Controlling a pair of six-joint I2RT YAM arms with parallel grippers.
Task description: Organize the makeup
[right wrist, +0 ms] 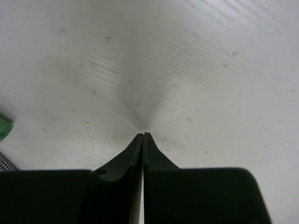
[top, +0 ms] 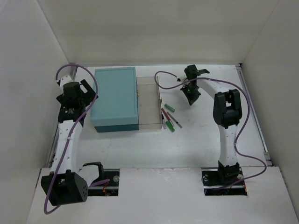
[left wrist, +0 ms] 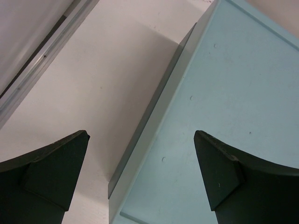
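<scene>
Beside right gripper (right wrist: 143,135), pressed together empty: facing pencils (top: 169,117) at 7 o'clock, lying 11-to-5, the green piece sitting nearest.

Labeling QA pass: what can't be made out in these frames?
- Top view: the makeup pieces by the clear container are too small to read any lettering on.
- Right wrist view: a green item is cut off by the left edge.
- Left wrist view: the teal box runs past the frame; its inside is hidden.
</scene>
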